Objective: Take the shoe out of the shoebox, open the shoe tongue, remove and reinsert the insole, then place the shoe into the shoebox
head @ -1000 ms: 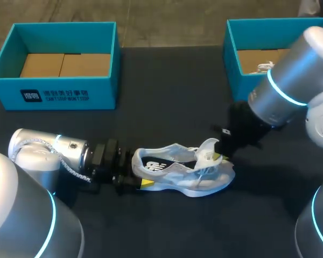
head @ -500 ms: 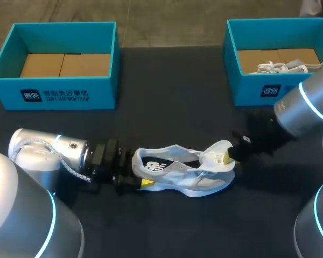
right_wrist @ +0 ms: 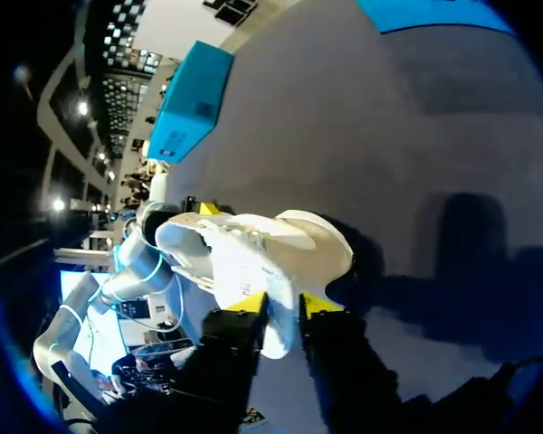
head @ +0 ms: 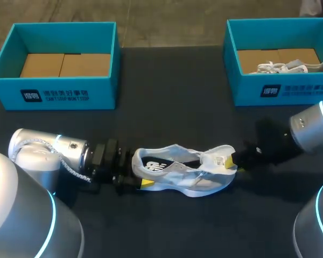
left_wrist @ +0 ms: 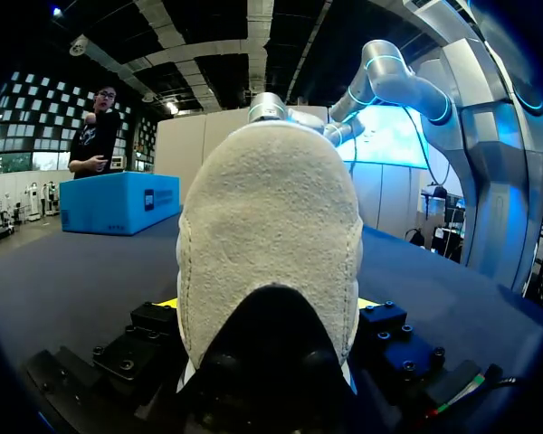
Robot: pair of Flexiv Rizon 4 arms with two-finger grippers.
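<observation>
Dark surface (head: 167,107), two teal boxes along the far side. Far left: the left shoebox (head: 54,94), brown cardboard showing inside.

Near left, the left arm (head: 48,153) comes in low, lying almost flat along the surface. The left gripper (head: 134,180) has its fingers clamped on the heel of the shoe (head: 185,174). In the left wrist view the heel of the shoe (left_wrist: 267,217) fills the gap of the left gripper (left_wrist: 267,307), with a yellow tip peeking out on each side.

Near middle: the shoe is a white/grey sneaker, sole down on the surface, heel left, toe right, outside both boxes. The dark insole (head: 153,164) shows in the opening. The tongue (head: 218,156) stands lifted and stretched right, over the toe.

The right gripper (head: 236,159) has its fingers slightly open around the tongue's end. In the right wrist view the white tongue (right_wrist: 281,321) sits between the two yellow tips of the right gripper (right_wrist: 283,306), which are slightly parted. The right arm (head: 307,131) enters from the right edge, low over the surface.

Far right: the right shoebox (head: 247,91), with a second shoe (head: 290,67) lying in it, white, laces visible.
</observation>
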